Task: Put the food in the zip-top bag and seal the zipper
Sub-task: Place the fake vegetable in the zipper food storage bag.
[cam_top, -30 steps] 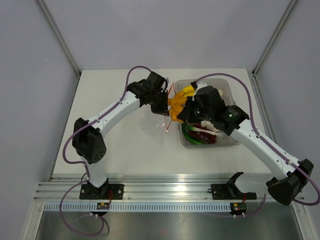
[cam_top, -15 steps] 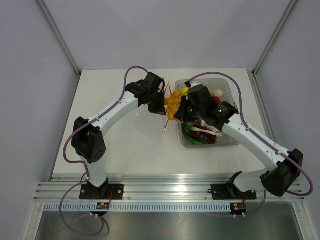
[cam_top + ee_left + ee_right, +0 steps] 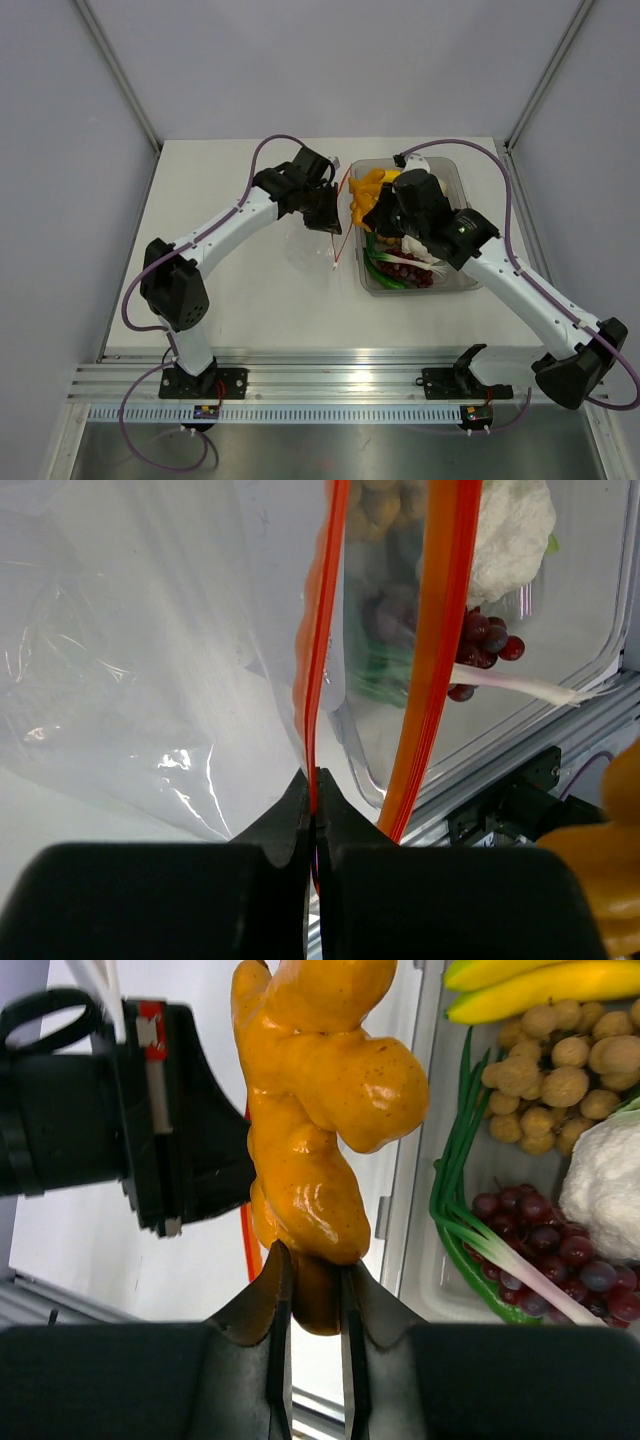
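My left gripper (image 3: 316, 792) is shut on one red zipper (image 3: 318, 630) lip of the clear zip-top bag (image 3: 150, 680), holding its mouth up; the other lip (image 3: 435, 650) hangs apart. From above, the left gripper (image 3: 327, 212) sits left of the tub. My right gripper (image 3: 312, 1295) is shut on a knobbly orange food piece (image 3: 315, 1110), held in the air beside the bag mouth, also seen from above (image 3: 365, 190). In the tub lie yellow bananas (image 3: 540, 978), a brown ball cluster (image 3: 550, 1070), green vegetables (image 3: 455, 1215), dark red grapes (image 3: 545, 1250) and a white bulb (image 3: 605, 1185).
The clear rigid tub (image 3: 455, 180) stands at the right middle of the white table (image 3: 220, 300). The bag's body (image 3: 305, 250) hangs toward the table below the left gripper. Frame posts rise at the back corners, and an aluminium rail (image 3: 330, 380) runs along the near edge.
My right gripper, with the orange piece, moved left toward the bag mouth and then drew back right toward the tub. My left gripper stayed shut on the zipper, shifting slightly.
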### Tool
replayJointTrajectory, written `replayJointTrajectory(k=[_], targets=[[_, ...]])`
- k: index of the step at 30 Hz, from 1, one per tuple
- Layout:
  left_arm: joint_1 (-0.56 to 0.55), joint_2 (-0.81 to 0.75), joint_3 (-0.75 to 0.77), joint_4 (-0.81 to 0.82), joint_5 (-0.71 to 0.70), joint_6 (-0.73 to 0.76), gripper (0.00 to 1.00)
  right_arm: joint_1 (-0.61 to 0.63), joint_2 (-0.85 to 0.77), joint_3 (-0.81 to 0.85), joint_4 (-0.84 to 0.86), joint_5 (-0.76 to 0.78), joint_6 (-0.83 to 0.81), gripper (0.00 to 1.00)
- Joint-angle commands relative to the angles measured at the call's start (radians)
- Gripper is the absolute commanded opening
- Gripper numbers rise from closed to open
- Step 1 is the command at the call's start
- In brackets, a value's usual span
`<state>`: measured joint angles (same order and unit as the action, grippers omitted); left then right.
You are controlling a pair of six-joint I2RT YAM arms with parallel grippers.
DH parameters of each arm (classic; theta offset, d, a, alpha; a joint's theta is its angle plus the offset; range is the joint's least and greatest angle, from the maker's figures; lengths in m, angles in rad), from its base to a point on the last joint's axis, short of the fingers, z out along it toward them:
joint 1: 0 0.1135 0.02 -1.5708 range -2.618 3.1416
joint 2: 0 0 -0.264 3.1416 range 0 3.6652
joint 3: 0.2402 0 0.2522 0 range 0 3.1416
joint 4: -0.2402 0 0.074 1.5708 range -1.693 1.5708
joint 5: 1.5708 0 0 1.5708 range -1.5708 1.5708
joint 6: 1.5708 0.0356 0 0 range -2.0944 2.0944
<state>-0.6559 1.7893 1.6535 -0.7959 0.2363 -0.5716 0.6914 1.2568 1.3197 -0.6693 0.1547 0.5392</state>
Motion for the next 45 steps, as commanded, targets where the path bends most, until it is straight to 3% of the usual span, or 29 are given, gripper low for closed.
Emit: replayJointTrajectory(k=[1,16,24,37,39,40,41,43,45], targets=[[-0.008,-0.056,-0.006,-0.003,0.046,0.018,0.00,-0.003,-0.023,0.004,0.033,0.114,0.025,0.00],[-0.008,-0.057,-0.001,0.003,0.049,0.013,0.00,-0.004,0.090,-0.014,0.083,0.003,0.062,0.00],[-0.002,-0.073,0.005,0.012,0.090,0.018,0.00,-0.004,0.147,-0.051,0.102,0.017,0.067,0.00],[-0.002,-0.082,0.029,0.012,0.136,0.053,0.00,-0.001,0.305,0.101,0.005,-0.069,-0.021,0.00],[-0.002,-0.082,0.032,0.012,0.138,0.058,0.00,-0.001,0.325,0.113,-0.021,-0.070,-0.033,0.09],[-0.002,-0.080,0.034,0.009,0.138,0.059,0.00,0.000,0.319,0.112,-0.023,-0.064,-0.033,0.46],[-0.002,-0.080,0.035,0.007,0.136,0.062,0.00,0.000,0.306,0.107,-0.019,-0.063,-0.038,0.55],[-0.002,-0.076,0.035,0.004,0.133,0.065,0.00,0.000,0.270,0.096,-0.009,-0.046,-0.038,0.68],[-0.001,-0.073,0.035,0.006,0.133,0.065,0.00,-0.001,0.245,0.101,-0.015,-0.027,-0.048,0.68]])
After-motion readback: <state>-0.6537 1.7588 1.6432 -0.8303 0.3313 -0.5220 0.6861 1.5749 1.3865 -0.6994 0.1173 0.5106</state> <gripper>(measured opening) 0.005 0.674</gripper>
